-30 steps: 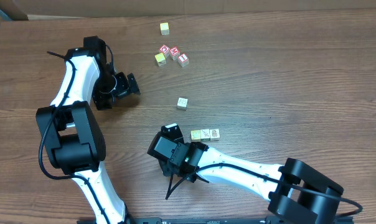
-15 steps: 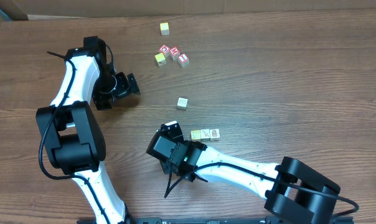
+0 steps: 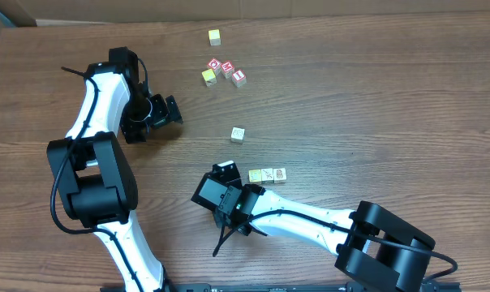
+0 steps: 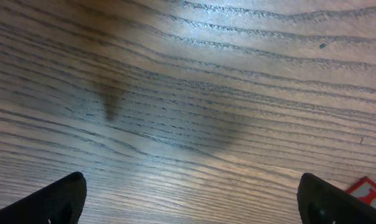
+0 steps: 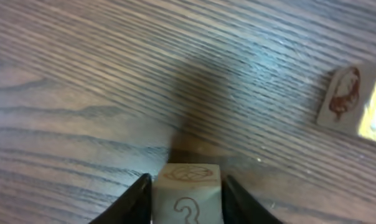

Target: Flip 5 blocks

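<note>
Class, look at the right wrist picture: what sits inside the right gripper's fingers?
A pale wooden block with brown prints, the right gripper closed on its two sides. Its lower part runs off the picture, and the faces against the fingers are covered.

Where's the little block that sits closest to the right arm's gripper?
In the right wrist view the block sits between the right gripper's fingers, at the bottom centre; overhead, that is just left of the row of three blocks.
</note>
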`<control>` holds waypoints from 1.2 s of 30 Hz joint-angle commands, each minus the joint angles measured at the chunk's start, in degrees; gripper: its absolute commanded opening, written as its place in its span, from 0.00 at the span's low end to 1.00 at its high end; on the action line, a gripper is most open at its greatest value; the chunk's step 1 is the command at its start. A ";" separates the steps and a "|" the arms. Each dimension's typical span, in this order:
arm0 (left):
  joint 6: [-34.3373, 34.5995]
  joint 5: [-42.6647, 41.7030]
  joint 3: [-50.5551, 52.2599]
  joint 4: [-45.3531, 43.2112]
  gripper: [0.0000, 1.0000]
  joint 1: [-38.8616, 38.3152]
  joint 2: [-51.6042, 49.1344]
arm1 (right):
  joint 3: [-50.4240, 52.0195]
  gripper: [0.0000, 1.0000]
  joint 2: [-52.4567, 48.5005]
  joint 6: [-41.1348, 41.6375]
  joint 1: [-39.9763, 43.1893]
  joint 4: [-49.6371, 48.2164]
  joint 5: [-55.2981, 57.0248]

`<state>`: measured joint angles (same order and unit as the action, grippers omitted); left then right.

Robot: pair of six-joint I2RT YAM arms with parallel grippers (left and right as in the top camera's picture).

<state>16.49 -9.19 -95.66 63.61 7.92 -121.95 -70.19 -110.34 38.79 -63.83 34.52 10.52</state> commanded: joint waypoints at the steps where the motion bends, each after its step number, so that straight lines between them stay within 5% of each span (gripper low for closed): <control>1: 0.04 0.20 -0.57 -0.02 1.00 -0.07 1.27 | -1.57 0.32 0.68 0.04 -0.07 -0.66 1.05; 10: 0.07 0.20 -0.57 -0.02 1.00 -0.07 1.27 | -1.57 0.29 0.68 0.02 0.79 -5.16 15.45; 22: 0.04 0.20 -0.57 -0.02 1.00 -0.07 1.27 | -1.55 0.31 0.00 0.07 3.48 -6.40 14.93; 36: 0.04 0.20 -0.57 -0.02 1.00 -0.07 1.25 | -1.57 0.51 0.02 -0.28 3.50 -7.23 14.60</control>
<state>16.49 -9.21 -95.66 63.61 7.92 -121.95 -70.19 -110.34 38.85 -60.36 28.25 24.01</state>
